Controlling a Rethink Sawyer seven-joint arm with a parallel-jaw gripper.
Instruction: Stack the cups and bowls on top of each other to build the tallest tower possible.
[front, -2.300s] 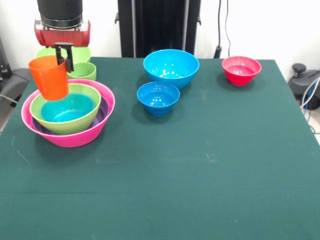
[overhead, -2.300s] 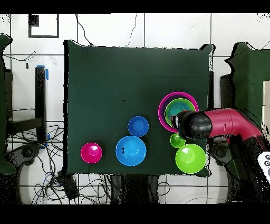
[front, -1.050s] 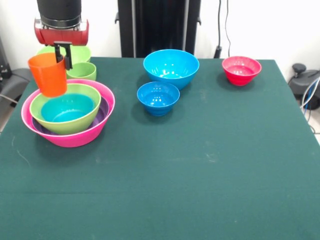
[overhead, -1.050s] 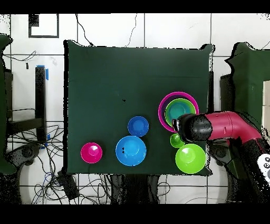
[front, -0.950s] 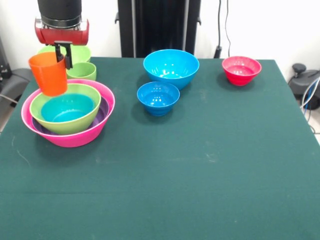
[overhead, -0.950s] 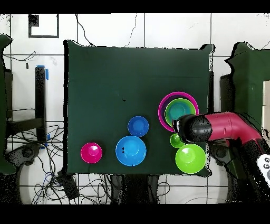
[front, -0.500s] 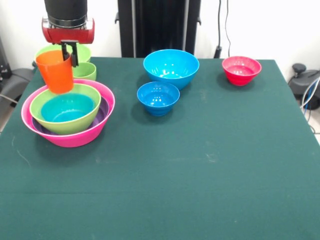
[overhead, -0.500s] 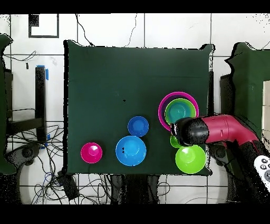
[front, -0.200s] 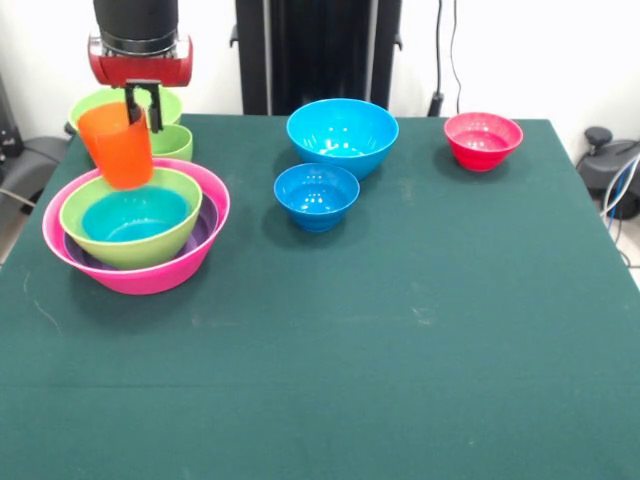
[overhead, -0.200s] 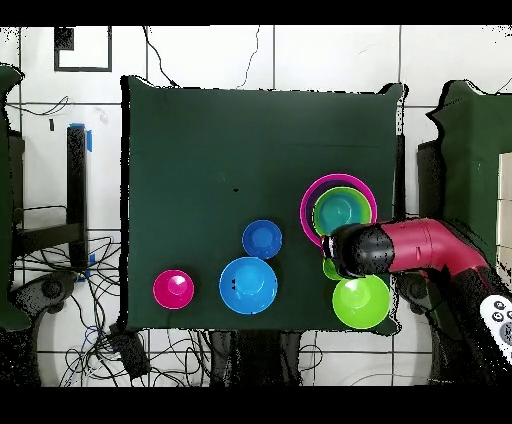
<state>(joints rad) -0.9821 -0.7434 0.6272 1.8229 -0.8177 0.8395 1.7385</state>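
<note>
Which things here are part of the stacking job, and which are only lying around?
Job: orange cup in the gripper; nested bowls in the pink bowl; two loose blue bowls; red bowl; two green pieces behind.

Lying around: cables.

— What can't you see?
— From overhead my arm (overhead, -0.200s: 420, 247) covers the orange cup (front, -0.200s: 117, 146) and most of the small green cup (overhead, -0.200s: 329, 268).
— And in front?
— The cup hides part of the lime bowl (front, -0.200s: 125, 103); the purple bowl (front, -0.200s: 205, 225) shows only a rim.
</note>
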